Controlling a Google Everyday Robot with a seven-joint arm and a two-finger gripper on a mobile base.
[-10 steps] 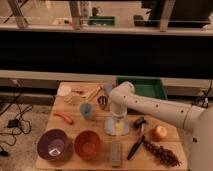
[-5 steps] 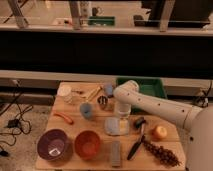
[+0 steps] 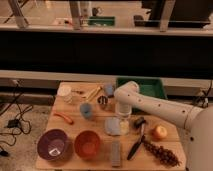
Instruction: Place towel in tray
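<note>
The towel, a pale grey-blue cloth, lies flat on the wooden table near its middle. My gripper points down just above the towel's right edge, open and holding nothing. The white arm reaches in from the right and bends at an elbow near the tray. The dark green tray sits at the table's back right, behind the arm, and part of it is hidden by the elbow.
A purple bowl and an orange bowl stand at the front left, with a grey block beside them. A black brush, an orange fruit and grapes lie to the right. A blue cup, a can and a white cup stand behind the towel.
The arm's wrist has shifted slightly right from over the towel's middle towards its right edge. The towel has stayed where it was.
</note>
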